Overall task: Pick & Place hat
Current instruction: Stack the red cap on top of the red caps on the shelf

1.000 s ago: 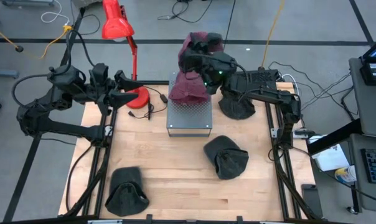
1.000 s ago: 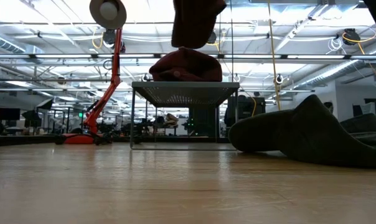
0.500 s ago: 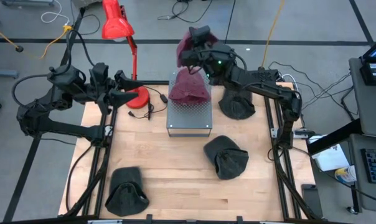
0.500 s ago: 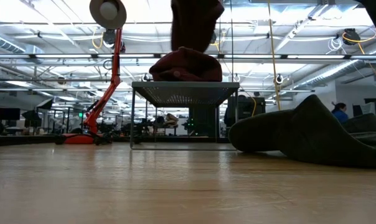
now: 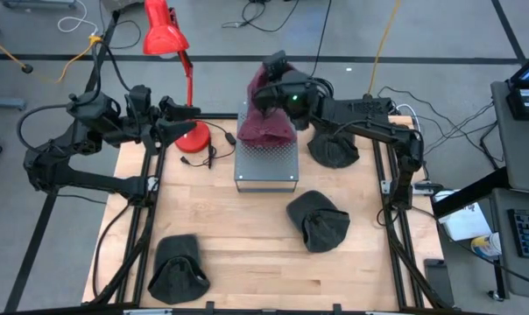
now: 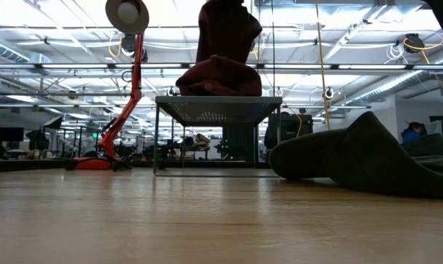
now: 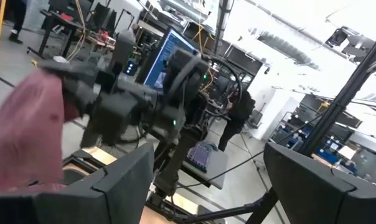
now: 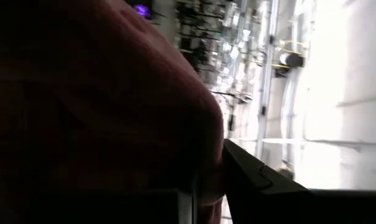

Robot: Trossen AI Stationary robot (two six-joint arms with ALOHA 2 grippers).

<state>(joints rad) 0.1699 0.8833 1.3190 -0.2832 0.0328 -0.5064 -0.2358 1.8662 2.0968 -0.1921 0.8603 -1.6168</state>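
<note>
Centrally, at the table's far edge, the right gripper [image 5: 278, 87] is clenched on a maroon hat [image 5: 266, 80], w/ the cloth hanging down from the fingers; the right wrist view is almost filled by that maroon fabric [image 8: 101, 99], pinched betw. the dark fingers [image 8: 263, 180]. In the low view the held hat [image 6: 227, 29] dangles directly over a second maroon hat [image 6: 219, 77], its lower edge touching or just above it; which cannot be told. The second maroon hat [image 5: 264, 129] lies on a grey perforated metal stand [image 5: 266, 166], toward the stand's far end; the stand [image 6: 218, 110] is a raised mesh platform on thin legs.

Right of the stand, under the right arm, a dark hat [image 5: 335, 150] sits on the wooden table [image 5: 238, 227]. Another dark hat [image 5: 318, 220] lies near the table's middle, in front of the stand's right corner, and a third dark hat [image 5: 177, 269] lies at the near-left corner. In the low view a dark hat [image 6: 353, 161] bulks large at right.

Left gripper [image 5: 179, 122] waits over the far-left edge of the table, fingers spread apart, beside the base of a red desk lamp [image 5: 166, 35]. The left wrist view looks past its parted fingers [image 7: 113, 186] toward the right arm and maroon cloth [image 7: 26, 137]; a person [image 7: 235, 118] stands in the room beyond.
</note>
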